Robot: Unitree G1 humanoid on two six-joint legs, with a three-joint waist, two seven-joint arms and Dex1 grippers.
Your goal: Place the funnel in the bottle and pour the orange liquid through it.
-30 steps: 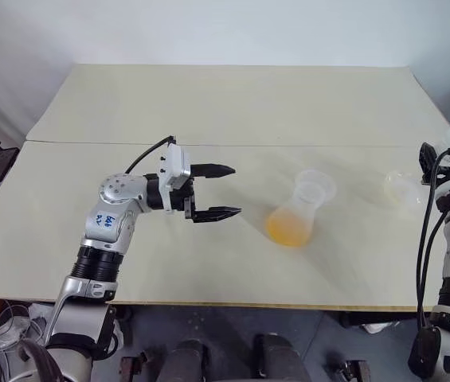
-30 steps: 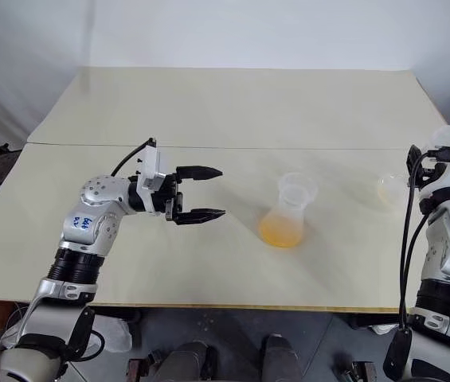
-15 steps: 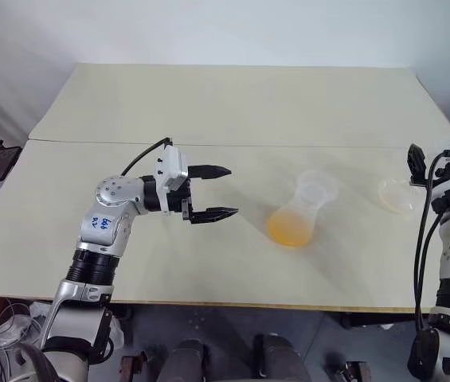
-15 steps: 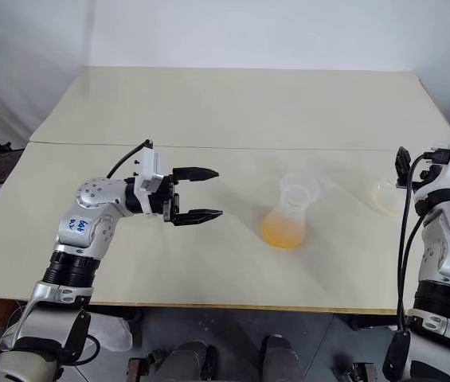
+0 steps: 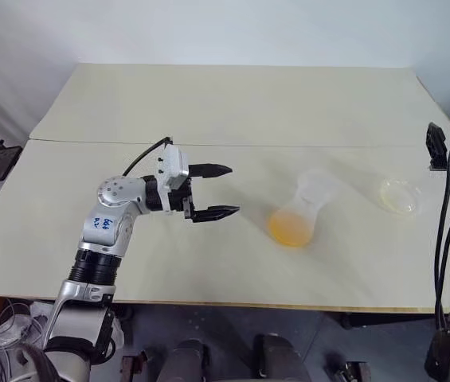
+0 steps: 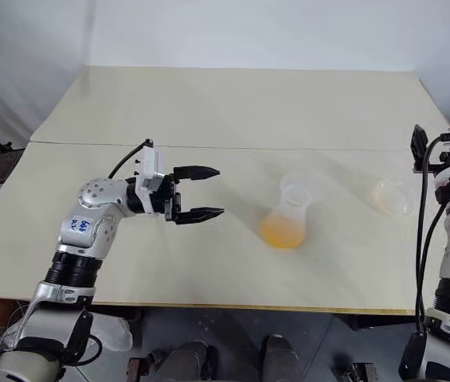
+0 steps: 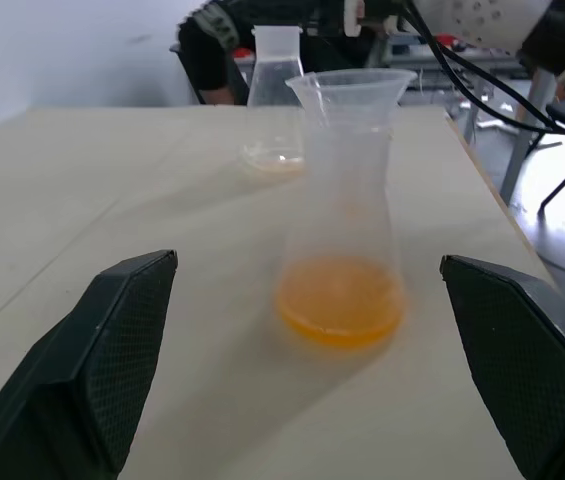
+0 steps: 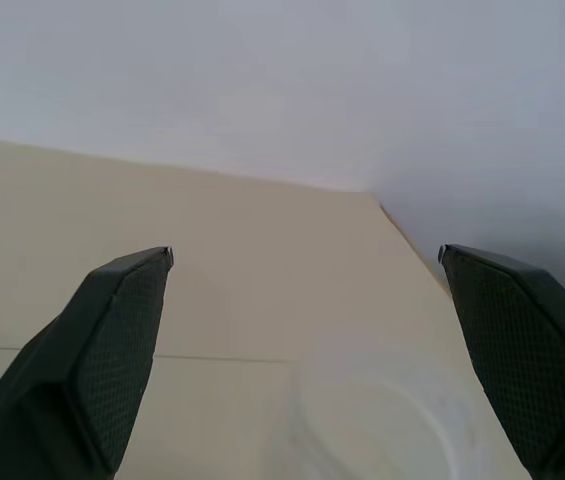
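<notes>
Holds the left jaws wide open and empty above the desk [image 5: 209, 103], left of centre, pointing level to the right with 1 finger farther and 1 nearer. Aims them at the bottle [image 5: 296, 216], well apart from it, with bare desk between. Touches nothing with them.

Finds the bottle upright near the middle of the desk, right of the left jaws. Carries the funnel [image 5: 318, 188] in its neck, flared mouth up and about as wide as the bottle's base. Holds the orange liquid [image 5: 290, 229] as a shallow layer across the bottom of the bottle, well below the neck; seen from above, shows as a round orange patch through the clear wall.

Spreads the right jaws wide open too, empty, at the right edge of the desk, raised and pointing toward the far side. Grips nothing there. Leaves a clear conical flask [image 5: 400, 196] standing upright on the desk just below and left of them, apart from the fingers, right of the bottle and well clear of it. Shows only a faint orange trace at the flask's bottom in the left wrist view, where the flask stands behind the bottle.
</notes>
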